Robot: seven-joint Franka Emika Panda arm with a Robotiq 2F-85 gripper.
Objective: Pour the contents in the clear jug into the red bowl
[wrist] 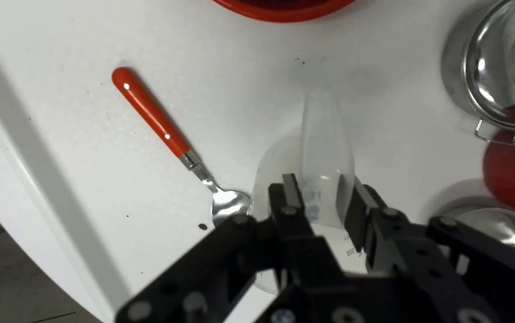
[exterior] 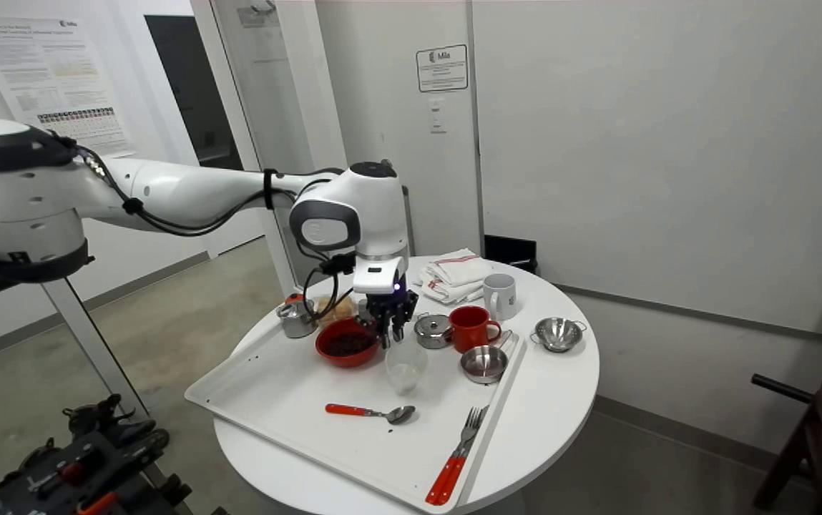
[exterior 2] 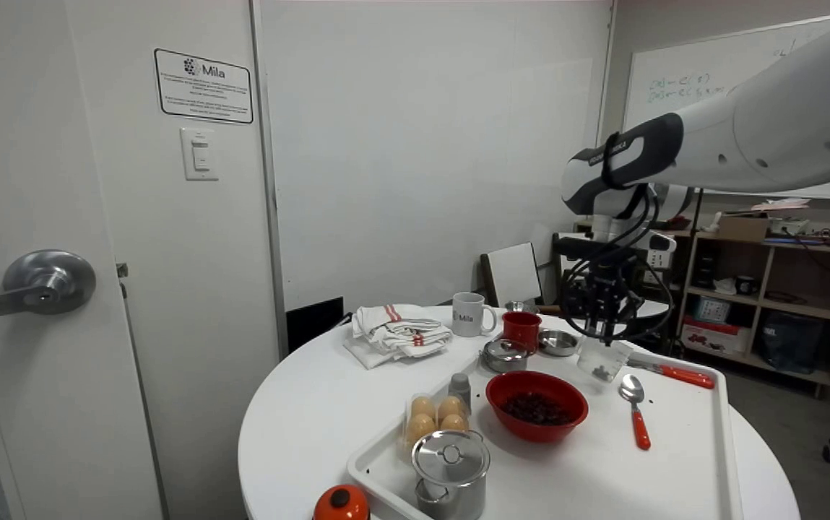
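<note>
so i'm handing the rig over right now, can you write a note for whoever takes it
Jaws: shut on the clear jug.
Jug: over the white tray, beside but apart from the red bowl; can't tell whether its base touches the tray.
Done: the bowl holds dark pieces, so the pour looks mostly done.
Left: a few bits seem to show at the jug's bottom; probably tip those in, then set the jug down and let go.

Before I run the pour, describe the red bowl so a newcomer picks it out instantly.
On the round white table lies a large white tray. On that tray, near the eggs, sits the red bowl. Wide, round and holding small dark pieces, it shows no handle, unlike the narrower red mug with its side handle.
</note>
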